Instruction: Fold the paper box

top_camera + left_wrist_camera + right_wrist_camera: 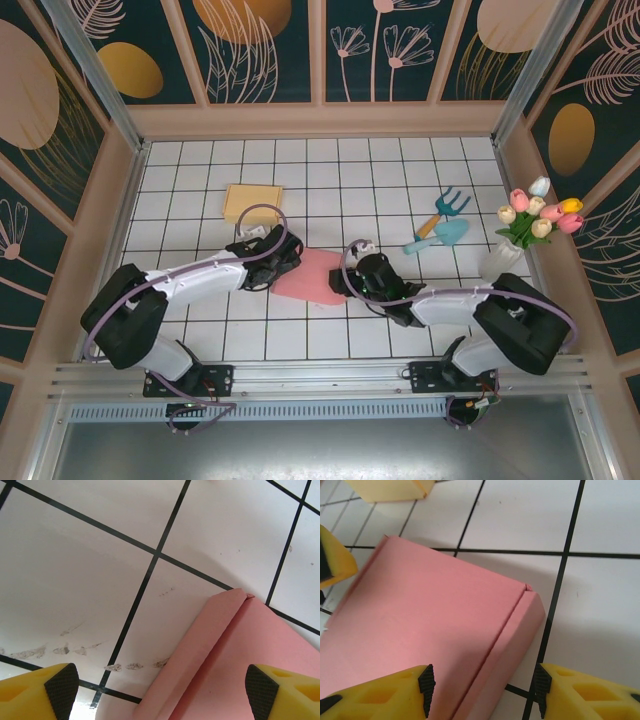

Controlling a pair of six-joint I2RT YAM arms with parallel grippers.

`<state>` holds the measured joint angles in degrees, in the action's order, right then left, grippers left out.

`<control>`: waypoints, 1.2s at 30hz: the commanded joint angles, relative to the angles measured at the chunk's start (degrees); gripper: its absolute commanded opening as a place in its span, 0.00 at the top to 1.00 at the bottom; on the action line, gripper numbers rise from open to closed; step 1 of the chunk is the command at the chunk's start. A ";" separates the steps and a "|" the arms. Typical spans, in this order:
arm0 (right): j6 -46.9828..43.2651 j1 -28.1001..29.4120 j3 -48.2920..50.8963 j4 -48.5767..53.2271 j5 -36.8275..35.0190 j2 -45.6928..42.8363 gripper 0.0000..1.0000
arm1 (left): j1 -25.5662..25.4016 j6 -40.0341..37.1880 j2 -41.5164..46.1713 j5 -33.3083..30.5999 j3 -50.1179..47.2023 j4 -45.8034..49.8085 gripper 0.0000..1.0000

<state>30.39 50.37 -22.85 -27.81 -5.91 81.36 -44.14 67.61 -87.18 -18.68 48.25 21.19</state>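
Two grippers flank the pink paper box (312, 275), which lies flat on the tiled table (380, 170) between them. The left gripper (162, 690), jaws wide apart, straddles one folded edge. The right gripper (484, 687), jaws apart, brackets the opposite flap without pinching it, apparently poised to raise the walls. Open tiles lie beyond, with a yellow box (252, 203) near.
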 commanded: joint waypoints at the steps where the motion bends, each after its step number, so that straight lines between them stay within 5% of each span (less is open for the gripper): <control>1: 0.18 0.15 -1.55 -3.14 1.08 2.63 0.41 | 0.37 -2.17 -0.73 0.12 -0.70 -1.28 0.12; 14: 1.01 0.34 -2.87 -5.29 3.10 8.28 0.41 | 0.48 -4.75 3.67 -1.71 -2.82 -1.04 0.10; 23: 0.55 0.34 -2.66 -4.75 2.67 8.14 0.41 | 0.81 -3.24 -1.25 -4.00 -0.41 3.13 0.10; 36: 0.52 0.34 -2.50 -4.83 2.75 8.71 0.41 | 0.51 3.30 -0.29 11.68 -1.40 0.32 0.09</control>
<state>30.79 50.37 -25.45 -33.69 -3.97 88.58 -42.78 69.10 -88.07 -14.20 47.07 20.88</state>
